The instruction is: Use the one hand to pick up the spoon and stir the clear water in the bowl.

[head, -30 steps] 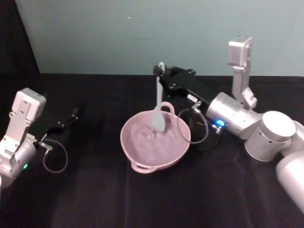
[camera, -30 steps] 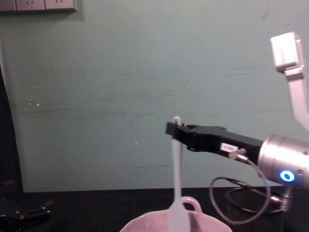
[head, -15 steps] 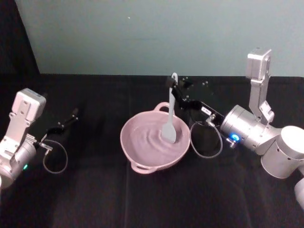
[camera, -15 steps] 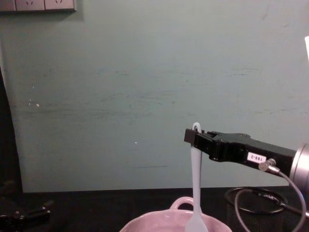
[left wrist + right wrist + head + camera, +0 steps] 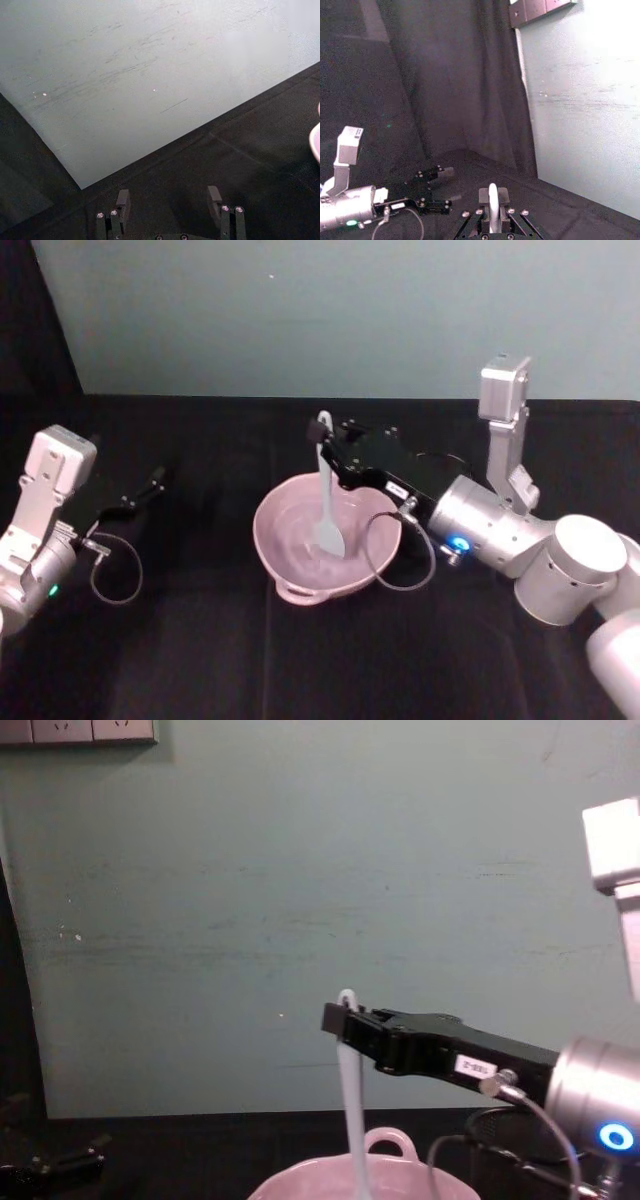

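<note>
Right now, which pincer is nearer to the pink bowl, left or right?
Right. The right pincer holds the spoon over the bowl, paddle down inside it. The left pincer is parked well apart, off to the bowl's left side.

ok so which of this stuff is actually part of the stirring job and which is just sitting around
Part of the job:
- right gripper, shut on the top of the spoon's handle
- spoon, upright, paddle down inside the bowl
- pink bowl

Just sitting around:
- left gripper, open, parked at the left of the black tablecloth
- wall sockets
</note>
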